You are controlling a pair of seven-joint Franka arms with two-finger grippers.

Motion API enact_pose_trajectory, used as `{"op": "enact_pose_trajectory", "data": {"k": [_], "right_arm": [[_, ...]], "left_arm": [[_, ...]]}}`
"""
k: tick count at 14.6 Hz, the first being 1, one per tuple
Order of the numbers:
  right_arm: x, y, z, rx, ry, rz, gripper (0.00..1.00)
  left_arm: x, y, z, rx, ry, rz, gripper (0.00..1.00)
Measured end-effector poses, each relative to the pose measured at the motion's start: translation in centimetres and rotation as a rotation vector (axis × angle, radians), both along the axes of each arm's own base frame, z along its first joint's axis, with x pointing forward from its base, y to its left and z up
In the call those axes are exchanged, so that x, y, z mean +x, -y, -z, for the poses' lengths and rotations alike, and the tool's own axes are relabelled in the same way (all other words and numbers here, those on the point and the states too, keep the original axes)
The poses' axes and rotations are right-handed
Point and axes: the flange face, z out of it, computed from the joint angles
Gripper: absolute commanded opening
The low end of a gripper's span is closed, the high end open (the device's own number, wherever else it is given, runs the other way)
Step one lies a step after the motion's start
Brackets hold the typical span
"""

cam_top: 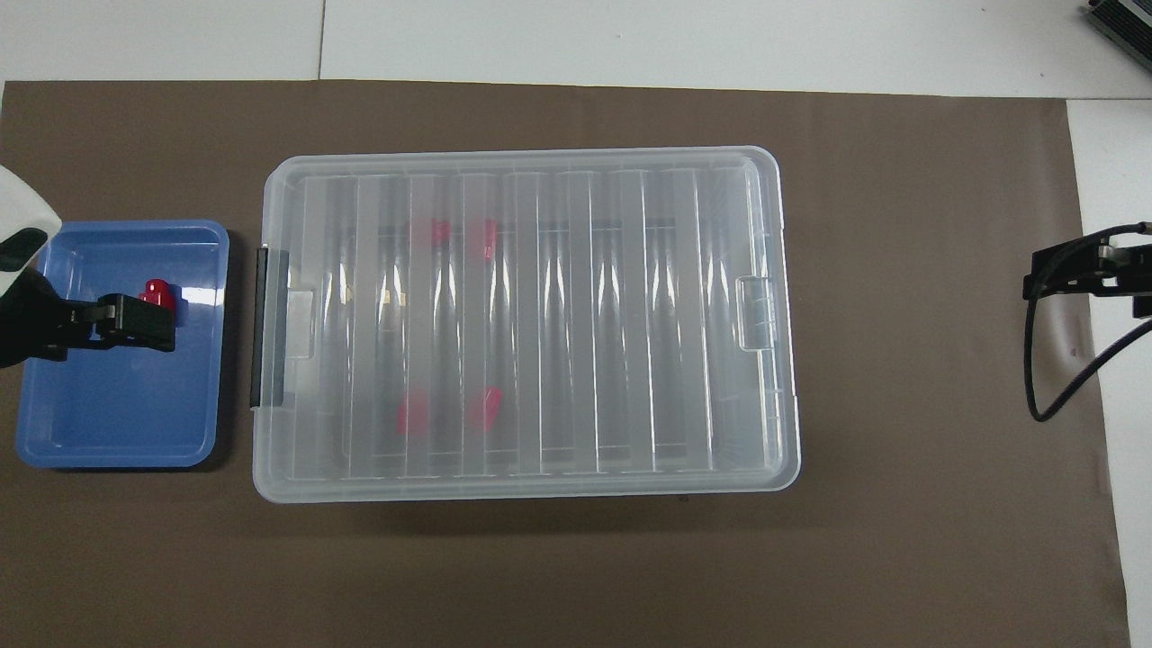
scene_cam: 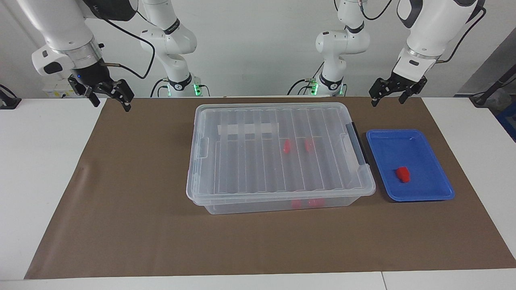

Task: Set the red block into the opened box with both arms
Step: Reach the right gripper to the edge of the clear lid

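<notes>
The red block (scene_cam: 402, 174) (cam_top: 157, 293) lies in a shallow blue tray (scene_cam: 427, 192) (cam_top: 117, 432) beside the box, toward the left arm's end of the table. The box (scene_cam: 242, 169) (cam_top: 576, 324) is a large clear bin at mid-mat, with its ribbed lid lying flat on it. Its black latch (scene_cam: 357, 141) faces the tray. My left gripper (scene_cam: 388, 102) (cam_top: 153, 326) hangs open, high above the tray's end of the mat and well clear of the block. High over the other end of the mat, my right gripper (scene_cam: 112, 105) (cam_top: 1044, 270) is open and holds nothing.
Red shapes (scene_cam: 286, 146) (cam_top: 486, 409) show through the box's lid and wall. A white strip (scene_cam: 248, 129) of glare shows on the lid. Two slimmer arms with green-lit bases (scene_cam: 181, 86) stand at the robots' edge. A brown mat (scene_cam: 133, 225) covers the table.
</notes>
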Motion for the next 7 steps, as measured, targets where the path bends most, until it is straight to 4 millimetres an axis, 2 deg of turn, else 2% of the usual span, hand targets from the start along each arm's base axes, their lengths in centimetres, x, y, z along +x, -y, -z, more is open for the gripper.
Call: {"op": "enact_pose_trajectory", "data": {"k": [7], "right_arm": [[-0.36, 0.42, 0.25, 0.002, -0.029, 0.009, 1.00]], "left_arm": [[0.00, 0.00, 0.00, 0.000, 0.000, 0.000, 1.00]]}}
